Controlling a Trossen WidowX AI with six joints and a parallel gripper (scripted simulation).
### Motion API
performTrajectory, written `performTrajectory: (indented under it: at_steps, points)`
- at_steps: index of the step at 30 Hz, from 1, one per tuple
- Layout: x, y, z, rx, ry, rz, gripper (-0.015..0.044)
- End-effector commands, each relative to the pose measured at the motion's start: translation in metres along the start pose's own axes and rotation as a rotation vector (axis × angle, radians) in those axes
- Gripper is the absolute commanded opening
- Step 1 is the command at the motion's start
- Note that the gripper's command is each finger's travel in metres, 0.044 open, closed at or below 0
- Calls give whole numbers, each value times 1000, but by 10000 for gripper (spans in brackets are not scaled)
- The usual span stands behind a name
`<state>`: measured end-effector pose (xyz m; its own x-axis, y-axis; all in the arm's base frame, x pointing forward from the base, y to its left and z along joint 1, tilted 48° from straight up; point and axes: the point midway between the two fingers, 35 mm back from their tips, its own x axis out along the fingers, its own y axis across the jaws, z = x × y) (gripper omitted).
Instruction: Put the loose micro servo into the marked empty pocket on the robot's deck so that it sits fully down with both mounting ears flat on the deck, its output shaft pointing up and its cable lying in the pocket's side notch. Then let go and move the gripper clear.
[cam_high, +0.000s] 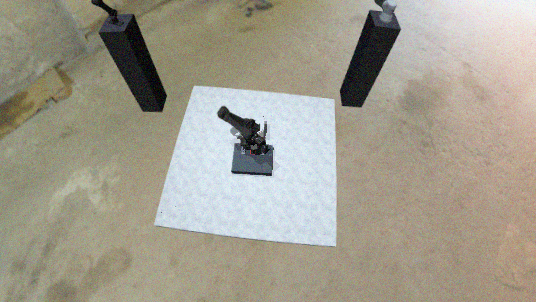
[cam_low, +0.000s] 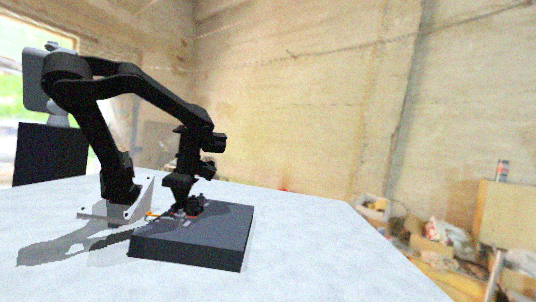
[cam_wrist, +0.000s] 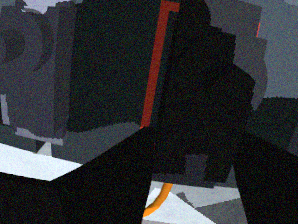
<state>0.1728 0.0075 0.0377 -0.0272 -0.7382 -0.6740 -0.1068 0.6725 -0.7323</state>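
My gripper (cam_low: 179, 208) (cam_wrist: 194, 139) points down over the deck and is shut on the loose micro servo (cam_wrist: 200, 107), a very dark stepped block. The servo looks turned or tilted in the wrist view; its shaft is not clear there. Its orange cable (cam_low: 153, 214) (cam_wrist: 161, 201) trails toward the arm's base. The dark grey deck (cam_high: 252, 165) (cam_low: 215, 234) lies under the gripper. A red outline (cam_wrist: 153, 70) of the marked pocket shows beside the servo. The servo covers much of the outline, and its seating depth and ears cannot be made out.
A dark grey part with a round boss (cam_wrist: 32, 65) stands at the left in the wrist view. Small dark parts (cam_low: 196, 203) stand on the deck beside the fingers. The arm's pale base plate (cam_low: 142, 202) is behind the deck. Two black pillars (cam_high: 132, 62) (cam_high: 370, 60) stand beyond the white table.
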Motion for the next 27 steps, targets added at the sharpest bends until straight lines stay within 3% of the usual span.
performTrajectory:
  at_steps: [1, 14, 21, 27]
  points:
    - [4, -1, 1, -2, -7, -3, 0]
    - [16, -1, 1, -2, -7, -3, 0]
    - [14, 0, -1, -2, -7, -3, 184]
    - [3, 0, 0, -2, -7, -2, 187]
